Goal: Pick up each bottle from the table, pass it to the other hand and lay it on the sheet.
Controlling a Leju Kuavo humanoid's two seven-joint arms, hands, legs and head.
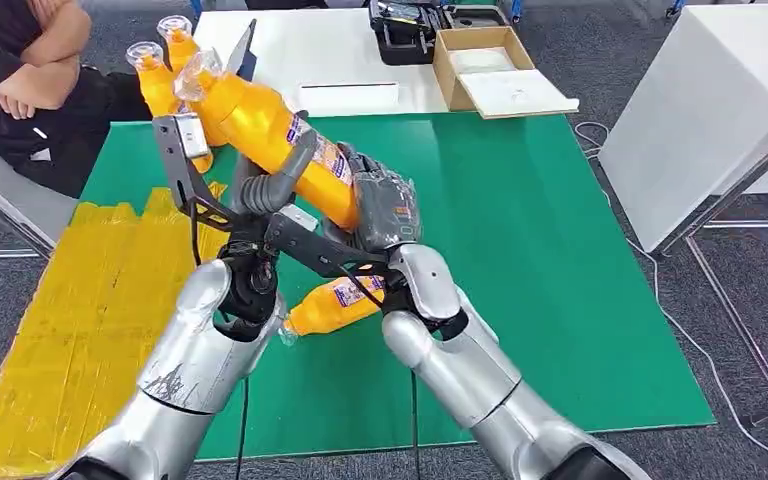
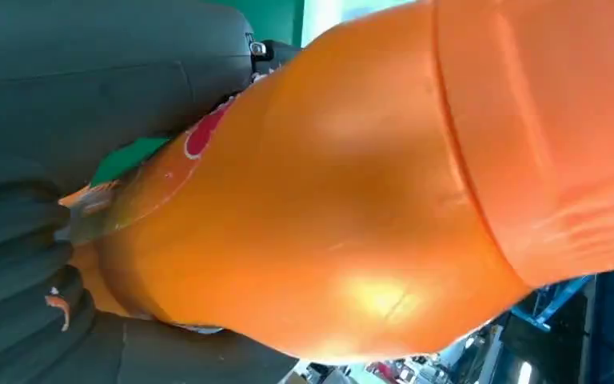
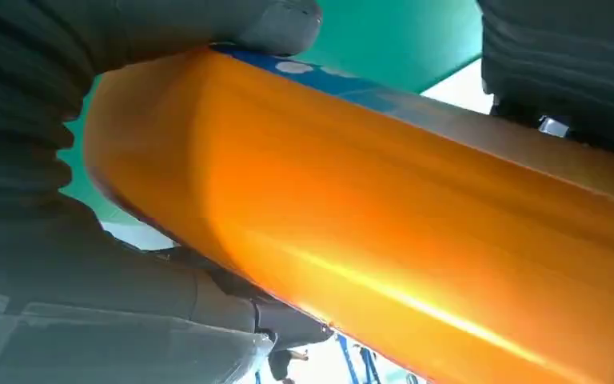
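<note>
Both hands clasp the raised bottle (image 1: pixel 270 135): firm your left hand (image 1: pixel 275 190) before your right hand (image 1: pixel 385 210) loosens.

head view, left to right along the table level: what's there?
Person's arms → yellow sheet → held bottle → green mat → white table.
</note>
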